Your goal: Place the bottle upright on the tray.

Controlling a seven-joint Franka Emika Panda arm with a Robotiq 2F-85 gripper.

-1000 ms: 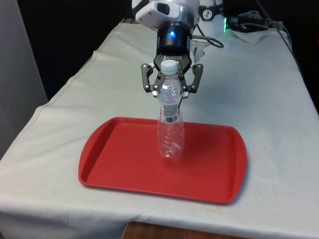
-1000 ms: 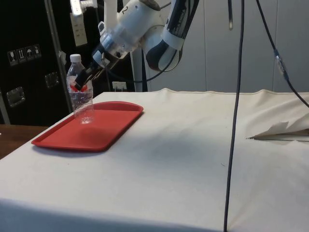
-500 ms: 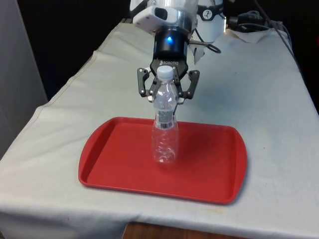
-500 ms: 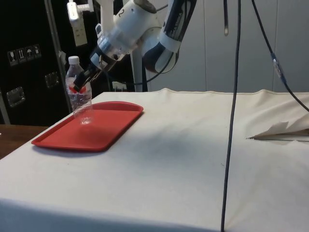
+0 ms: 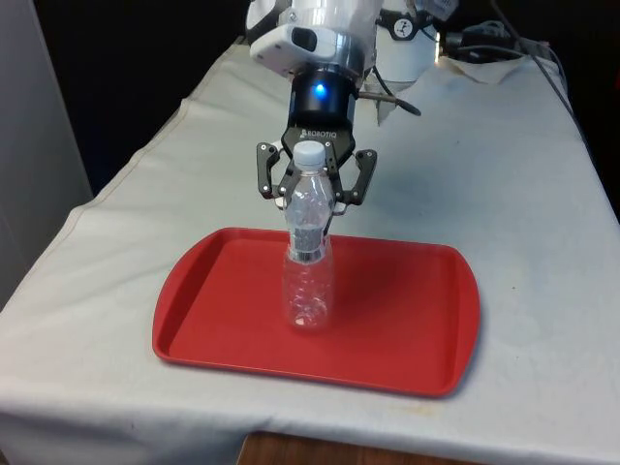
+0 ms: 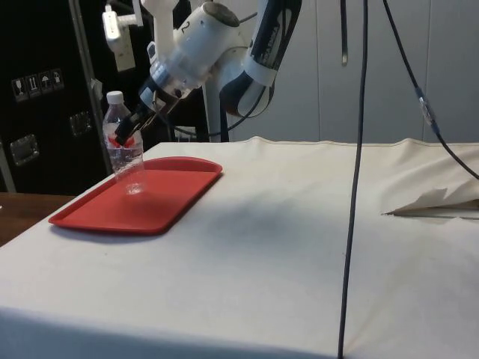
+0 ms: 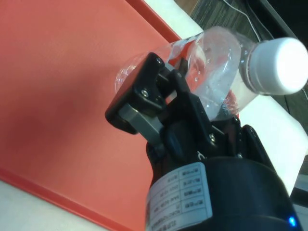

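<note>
A clear plastic bottle [image 5: 308, 262] with a white cap stands upright over the red tray [image 5: 407, 329], its base at or just above the tray floor. My gripper [image 5: 310, 199] is shut on the bottle's upper body, just under the neck, with a finger on either side. In the side view the bottle [image 6: 123, 153] is over the far part of the tray [image 6: 150, 202], with the gripper [image 6: 123, 136] reaching it from the arm's side. The wrist view has one finger [image 7: 139, 96] pressed against the bottle [image 7: 216, 62] above the tray [image 7: 57, 72].
The tray lies near the table's front edge on the white cloth [image 5: 542, 194]. Cables and a small device [image 5: 484, 44] sit at the far end. A dark cable [image 6: 352, 187] hangs down in the side view, and a cloth fold [image 6: 438, 202] rises at that view's right.
The gripper has carried the bottle a short way toward the front view's left across the tray, keeping it upright and held.
</note>
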